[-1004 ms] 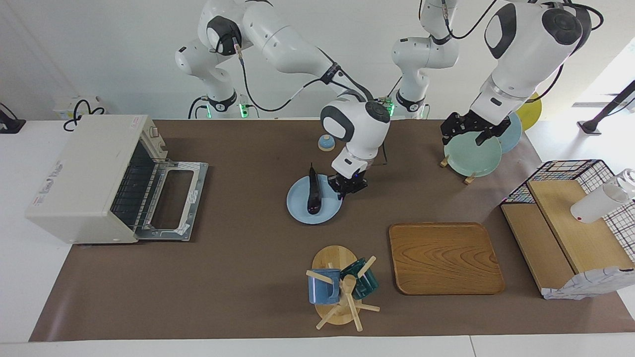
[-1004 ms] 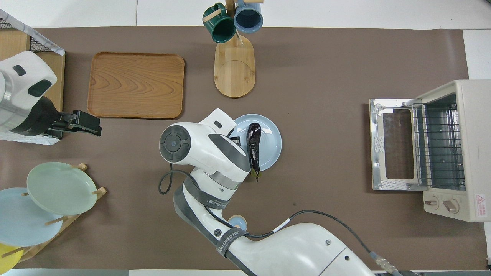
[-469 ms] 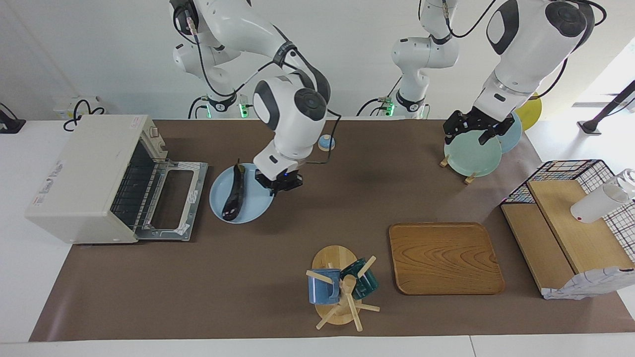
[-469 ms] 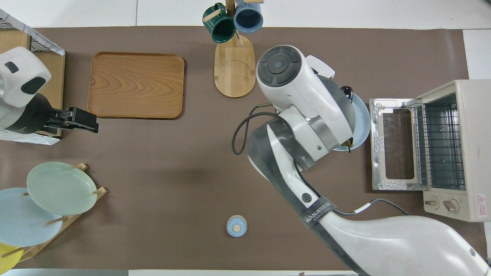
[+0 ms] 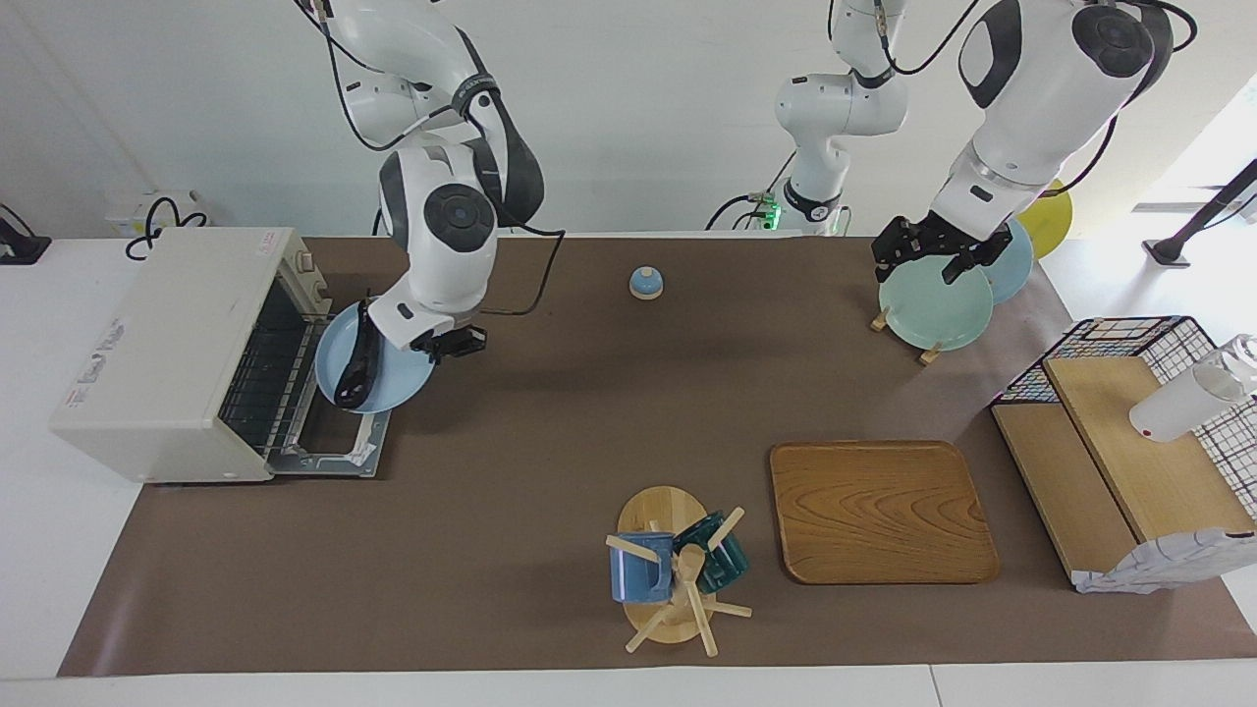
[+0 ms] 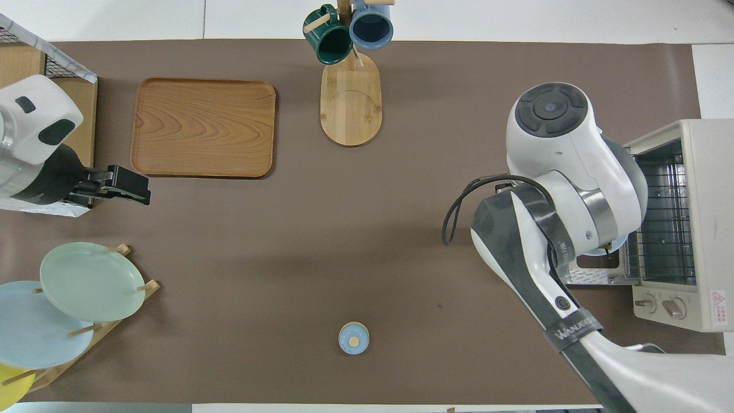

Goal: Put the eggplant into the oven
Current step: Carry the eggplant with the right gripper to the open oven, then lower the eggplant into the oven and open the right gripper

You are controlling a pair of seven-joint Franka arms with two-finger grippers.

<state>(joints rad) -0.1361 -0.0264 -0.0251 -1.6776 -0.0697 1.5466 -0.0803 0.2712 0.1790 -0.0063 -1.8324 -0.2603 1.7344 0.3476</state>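
My right gripper (image 5: pixel 447 344) is shut on the rim of a light blue plate (image 5: pixel 388 383). It holds the plate up, tilted, over the oven's dropped door (image 5: pixel 334 454). The dark purple eggplant (image 5: pixel 352 368) lies on the plate at its lower edge, the edge toward the oven's mouth. The cream-white oven (image 5: pixel 167 344) stands open at the right arm's end of the table, wire rack showing; it also shows in the overhead view (image 6: pixel 688 229). There my right arm hides the plate and the eggplant. My left gripper (image 5: pixel 933 257) waits, open, between the plate rack and the wooden tray.
A small blue bell (image 5: pixel 645 283) sits near the robots. A wooden tray (image 5: pixel 881 511) and a mug tree (image 5: pixel 678 570) with two mugs lie farther out. A plate rack (image 5: pixel 938 309) and a wire basket with wooden boards (image 5: pixel 1129 432) stand at the left arm's end.
My right arm has carried the plate with the eggplant from the table's middle to over the oven door, and the plate has tilted toward the oven. The left arm has barely moved.
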